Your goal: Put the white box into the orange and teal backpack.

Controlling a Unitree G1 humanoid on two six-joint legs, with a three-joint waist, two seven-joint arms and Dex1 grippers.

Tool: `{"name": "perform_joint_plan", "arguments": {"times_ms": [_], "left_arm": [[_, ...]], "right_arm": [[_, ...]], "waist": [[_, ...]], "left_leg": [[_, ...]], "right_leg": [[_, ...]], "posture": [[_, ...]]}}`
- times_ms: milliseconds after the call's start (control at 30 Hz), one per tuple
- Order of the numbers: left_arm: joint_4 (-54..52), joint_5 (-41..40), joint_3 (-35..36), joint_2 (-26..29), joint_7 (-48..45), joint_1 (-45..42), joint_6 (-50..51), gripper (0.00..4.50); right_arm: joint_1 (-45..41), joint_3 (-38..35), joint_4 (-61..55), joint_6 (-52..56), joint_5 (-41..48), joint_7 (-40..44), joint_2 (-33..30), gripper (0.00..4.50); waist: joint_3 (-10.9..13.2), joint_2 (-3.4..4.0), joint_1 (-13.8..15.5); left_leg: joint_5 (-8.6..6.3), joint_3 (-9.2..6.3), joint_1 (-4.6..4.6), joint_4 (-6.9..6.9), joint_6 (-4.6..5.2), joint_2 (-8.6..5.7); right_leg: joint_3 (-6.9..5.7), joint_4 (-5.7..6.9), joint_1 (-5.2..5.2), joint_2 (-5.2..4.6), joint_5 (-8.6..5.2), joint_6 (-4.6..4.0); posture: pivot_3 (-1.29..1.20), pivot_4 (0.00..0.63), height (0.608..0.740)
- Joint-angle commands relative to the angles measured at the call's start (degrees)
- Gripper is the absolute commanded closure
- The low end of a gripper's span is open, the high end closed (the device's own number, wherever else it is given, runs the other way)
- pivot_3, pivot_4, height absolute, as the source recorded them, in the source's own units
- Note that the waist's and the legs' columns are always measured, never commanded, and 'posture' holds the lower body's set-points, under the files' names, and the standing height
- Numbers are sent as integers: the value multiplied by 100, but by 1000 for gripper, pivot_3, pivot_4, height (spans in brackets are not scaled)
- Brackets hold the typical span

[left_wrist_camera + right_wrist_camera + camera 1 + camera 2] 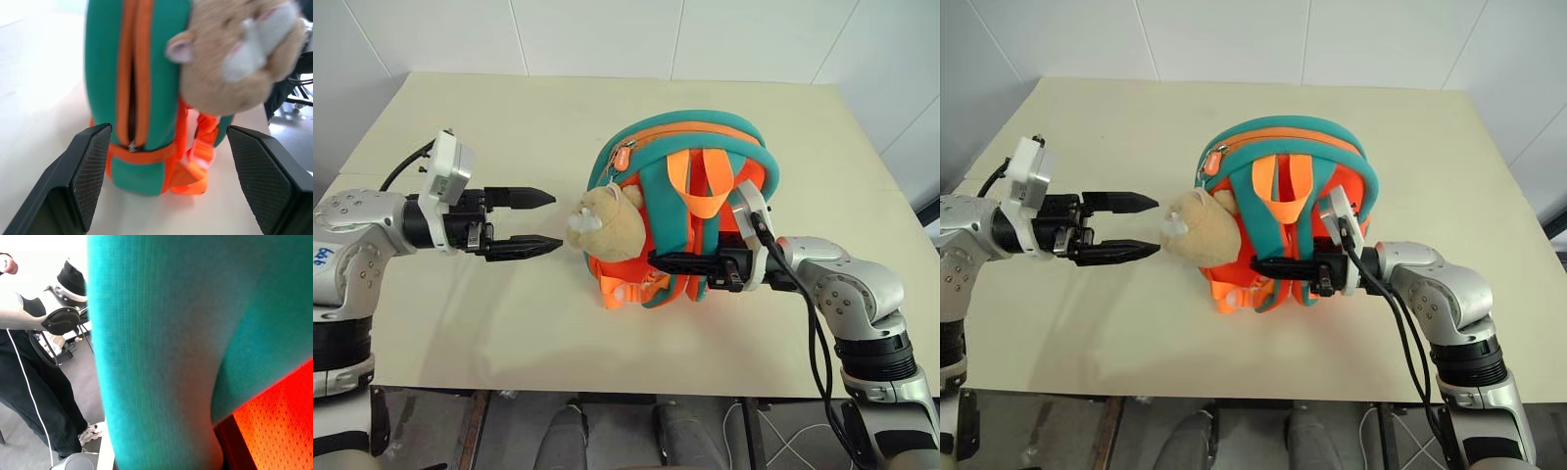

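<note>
The orange and teal backpack (pixel 705 132) stands upright in the middle of the table, straps facing me, with a tan plush toy (pixel 607 225) hanging on its left side. My left gripper (pixel 556 220) is open just left of the toy, fingers level and pointing at it, with nothing between them. In the left wrist view the backpack's side zip (pixel 132 88) gapes slightly. My right gripper (pixel 658 260) reaches in from the right and is shut on a teal strap (pixel 156 352) low on the backpack. The white box is out of view.
The cream table (pixel 489 108) has bare surface to the left of and behind the backpack. Its front edge (pixel 607 392) runs close below my arms. A person in dark trousers (pixel 29 382) stands beyond the table's left side.
</note>
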Motion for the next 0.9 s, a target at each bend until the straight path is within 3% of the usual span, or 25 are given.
{"name": "perform_joint_plan", "arguments": {"times_ms": [33, 300, 400, 500, 700, 900], "left_arm": [[-630, -585, 254, 76, 170, 115, 341, 500], [-649, -387, -361, -820, 992, -190, -23, 500], [-562, -408, -338, -1001, 1134, -274, -115, 1043], [-602, -447, -301, -950, 1110, -249, -118, 1917], [-156, -516, 310, -153, 898, -405, 0, 3476], [958, 127, 353, 829, 291, -374, -571, 3476]], "right_arm": [[-22, -86, -95, -100, 46, 55, 3, 4499], [-75, -46, -92, -96, 32, 44, 80, 4499], [-76, -61, -129, -77, 43, 30, 76, 4499], [-60, -85, -155, -68, 53, 19, 63, 4499], [-15, -127, -178, -92, 52, -44, 77, 4499], [54, -141, -213, -121, 50, -109, 100, 4499]], "waist": [[0, 0, 4], [0, 0, 18], [0, -1, 13], [0, 0, -7], [0, 0, -13], [0, 0, -7]], "left_leg": [[0, 0, 0, 0, 0, 0], [1, -1, 4, 7, 0, -2], [1, -1, 4, 7, 0, -3], [1, 0, 5, 4, 0, -2], [1, 0, 5, 4, 0, 0], [1, 3, 8, -2, 0, -2]], "right_leg": [[0, 1, 0, 0, 0, 0], [0, 3, 6, 1, 2, 3], [0, 3, 6, 1, 2, 3], [3, 2, 3, 2, 2, 3], [2, 4, 3, 3, 2, 2], [3, 0, 3, 2, 1, 0]], "posture": [[0, 150, 740], [0, 150, 740], [0, 150, 740], [0, 150, 740], [0, 150, 740], [0, 150, 740]]}}
